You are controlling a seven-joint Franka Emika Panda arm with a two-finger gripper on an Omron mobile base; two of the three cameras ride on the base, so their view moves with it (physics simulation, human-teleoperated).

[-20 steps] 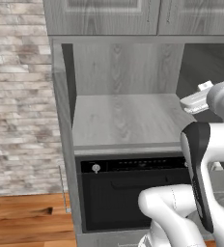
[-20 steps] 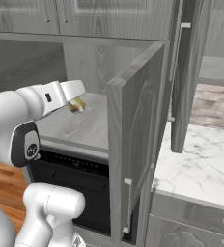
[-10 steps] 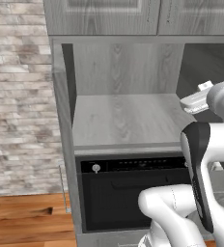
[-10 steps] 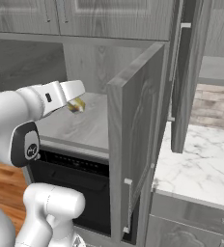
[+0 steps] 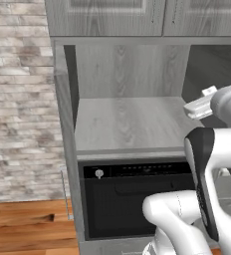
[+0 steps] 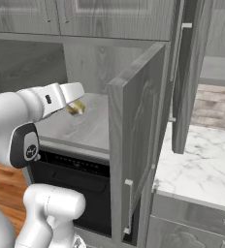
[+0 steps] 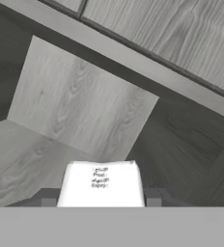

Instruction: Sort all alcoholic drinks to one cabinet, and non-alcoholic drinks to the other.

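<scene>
- Grey wood-grain cabinet niche point(image 5: 130, 124) above the black oven point(image 5: 132, 199) fills the left base view; its shelf lies bare beside the arm.
- Right base view: the gripper point(image 6: 76, 107) holds a cream-yellow carton point(image 6: 75, 108) in front of the niche, beside the open door point(image 6: 136, 140).
- Hand view: the jaws clamp the carton's sides; light, crushable, best held mid-body.

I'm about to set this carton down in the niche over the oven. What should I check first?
1. Grip: ok. The pincer is shut on the cream-yellow carton.
2. Niche door swung out of the way: ok.
3. Landing spot on the niche shelf bare: ok.
4. Carton already over the shelf: not yet.
5. Gap between carton bottom and shelf: cannot tell.
6. Carton upright: cannot tell.
</scene>
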